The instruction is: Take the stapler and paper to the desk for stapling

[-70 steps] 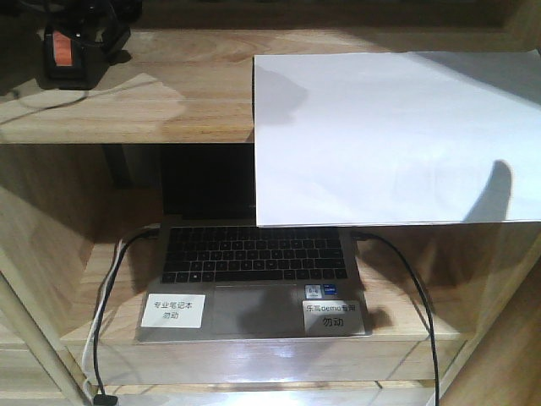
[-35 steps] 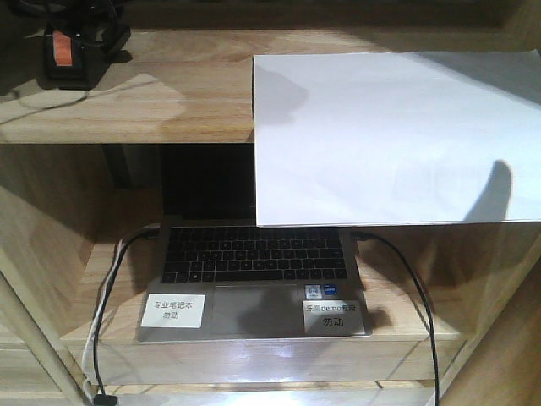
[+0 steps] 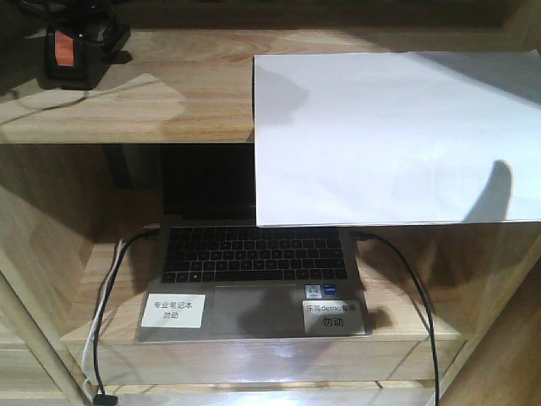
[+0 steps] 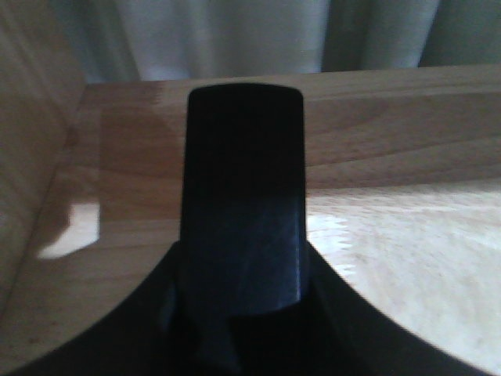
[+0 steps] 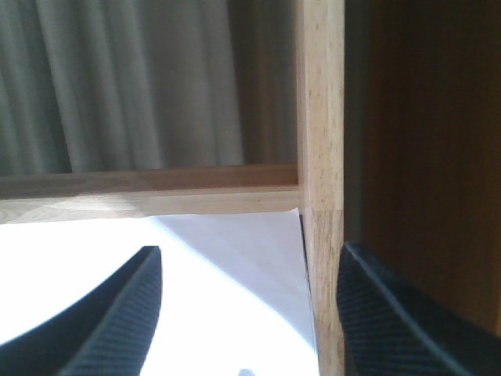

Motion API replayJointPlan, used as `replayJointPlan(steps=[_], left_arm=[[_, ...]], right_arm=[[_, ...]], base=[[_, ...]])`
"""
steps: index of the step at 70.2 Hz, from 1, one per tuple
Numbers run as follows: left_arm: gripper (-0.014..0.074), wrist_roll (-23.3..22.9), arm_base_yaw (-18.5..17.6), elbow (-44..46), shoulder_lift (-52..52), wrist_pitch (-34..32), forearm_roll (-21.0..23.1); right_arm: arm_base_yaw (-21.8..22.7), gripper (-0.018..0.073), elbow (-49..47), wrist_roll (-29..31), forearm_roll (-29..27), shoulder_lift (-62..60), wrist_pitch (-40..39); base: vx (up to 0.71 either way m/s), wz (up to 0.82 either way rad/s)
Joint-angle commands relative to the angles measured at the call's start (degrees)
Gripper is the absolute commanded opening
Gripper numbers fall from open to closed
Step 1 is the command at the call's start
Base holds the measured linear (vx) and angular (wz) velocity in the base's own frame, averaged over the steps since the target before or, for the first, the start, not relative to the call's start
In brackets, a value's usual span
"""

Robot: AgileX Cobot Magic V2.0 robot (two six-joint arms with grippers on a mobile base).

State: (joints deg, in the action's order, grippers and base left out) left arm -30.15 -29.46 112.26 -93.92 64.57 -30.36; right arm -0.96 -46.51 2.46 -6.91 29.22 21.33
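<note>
left gripper [image 4: 243,266] clamping stapler [image 3: 62,51] at upper shelf [image 3: 169,93], right gripper [image 5: 246,305] apart over paper [image 3: 389,135]

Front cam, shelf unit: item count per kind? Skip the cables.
stapler: 1
paper sheet: 1
laptop: 1
printed labels on the laptop: 2
Total: 5

The stapler [image 3: 66,57] has not shifted in the front view.
</note>
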Motion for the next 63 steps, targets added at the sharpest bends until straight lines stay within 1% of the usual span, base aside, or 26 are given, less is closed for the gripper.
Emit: replayJointPlan(steps=[1,7,15,22,33,42,52,63], left_arm=[[-0.0008,0.4,-0.1,1.6,4.8,-5.0,-2.4],[-0.0008,1.8,-0.2,1.6,6.5,-5.3,-1.6],[-0.0008,3.6,-0.3,1.4,8.5,-5.4,1.2],[-0.0007,4.4,-1.3,-0.8,11.1,-6.5,2.3],[-0.0006,4.4,-2.6,-9.9,17.2,-13.3,3.8],[-0.0006,5.5,-3.1,-18.9,23.7,-19.5,6.9],[-0.0006,9.3,-3.1,-27.6,31.5,-24.1,10.8],[-0.0006,14.5,-3.1,-34.5,38.8,-26.4,14.7]], right_arm=[[0.5,0.0452,-1.8,0.6,-0.1,0.7,-4.2],[0.5,0.0452,-1.8,0.6,-0.1,0.7,-4.2],[0.5,0.0452,-1.8,0.6,-0.1,0.7,-4.2],[0.5,0.0452,-1.8,0.6,-0.1,0.7,-4.2],[0.5,0.0452,-1.8,0.6,-0.1,0.7,-4.2],[0.5,0.0452,-1.8,0.6,-0.1,0.7,-4.2],[0.5,0.0452,-1.8,0.6,-0.1,0.7,-4.2],[0.5,0.0452,-1.8,0.6,-0.1,0.7,-4.2]], base=[[0.00,0.00],[0.00,0.00],[0.00,0.00],[0.00,0.00],[0.00,0.00],[0.00,0.00],[0.00,0.00],[0.00,0.00]])
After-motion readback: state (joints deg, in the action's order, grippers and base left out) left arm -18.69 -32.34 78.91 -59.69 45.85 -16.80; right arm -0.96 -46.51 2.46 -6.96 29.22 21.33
